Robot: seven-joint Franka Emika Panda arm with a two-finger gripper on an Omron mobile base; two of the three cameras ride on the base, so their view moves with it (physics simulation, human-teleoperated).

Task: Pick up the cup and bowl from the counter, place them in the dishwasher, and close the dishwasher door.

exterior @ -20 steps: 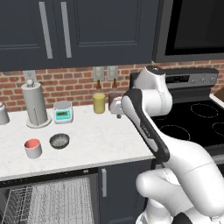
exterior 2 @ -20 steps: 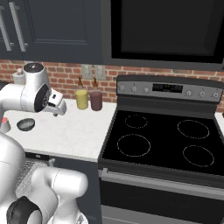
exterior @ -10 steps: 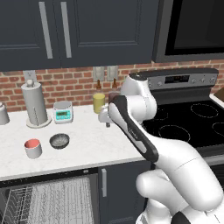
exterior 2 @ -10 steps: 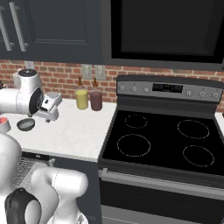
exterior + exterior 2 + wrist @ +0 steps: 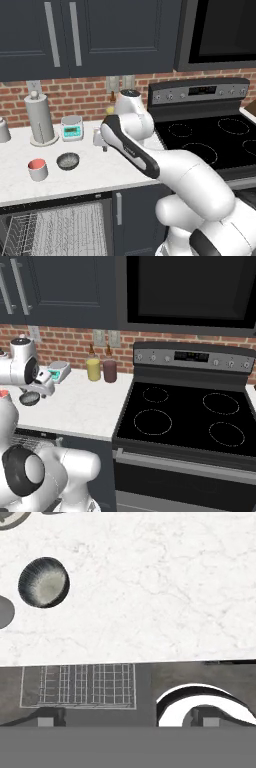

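The cup, grey-white with a red inside, stands near the front of the white counter. The dark speckled bowl sits just right of it, empty. My gripper hangs above the counter, right of the bowl and apart from it, jaws open and holding nothing. From the right base view the gripper is above and right of the bowl. Looking down from the hand, the bowl lies upper left and the wide-apart fingertips rise at the bottom. Below the counter edge the dishwasher shows its white rack; its door is folded down open.
A paper towel holder, a small scale and a grey canister stand along the brick wall. A yellow bottle and a maroon bottle stand beside the black stovetop. Dark cabinets hang overhead.
The arm has swung left across the counter, carrying the gripper from near the bottles toward the bowl. The jaws stayed open. Cup and bowl have not moved.
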